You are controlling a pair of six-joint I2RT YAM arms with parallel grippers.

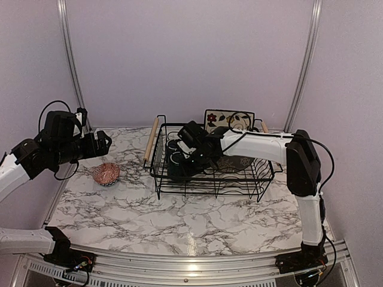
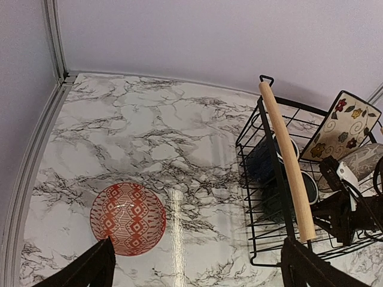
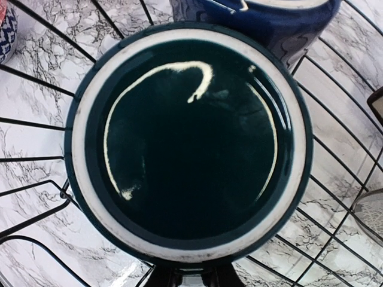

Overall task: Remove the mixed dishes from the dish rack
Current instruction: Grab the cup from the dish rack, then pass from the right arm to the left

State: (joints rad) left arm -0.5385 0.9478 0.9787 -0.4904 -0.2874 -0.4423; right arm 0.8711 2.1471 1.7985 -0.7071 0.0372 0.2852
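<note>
Top external view: one dish out of five unloaded, four left in the dish rack (image 1: 209, 190).
Small bowl (image 1: 106, 174) sits upright on the bench (image 1: 179, 221) near the left edge, well apart from the rack, red pattern up. I count that one as done. The rack stands toward the far right corner. It holds the dark teal mug and the blue mug at its left end, the grey plate (image 1: 236, 162) in the middle and the square floral plate (image 1: 227, 119) leaning at the far side. My right end effector (image 1: 190, 156) is down inside the rack over the near mug (image 3: 188, 143). Only the finger roots show on the wrist camera, so I cannot tell whether it is pinching. My left end effector (image 2: 197, 251) hangs spread wide above the bowl, holding nothing. By my reckoning the mugs come next, plates after.
</note>
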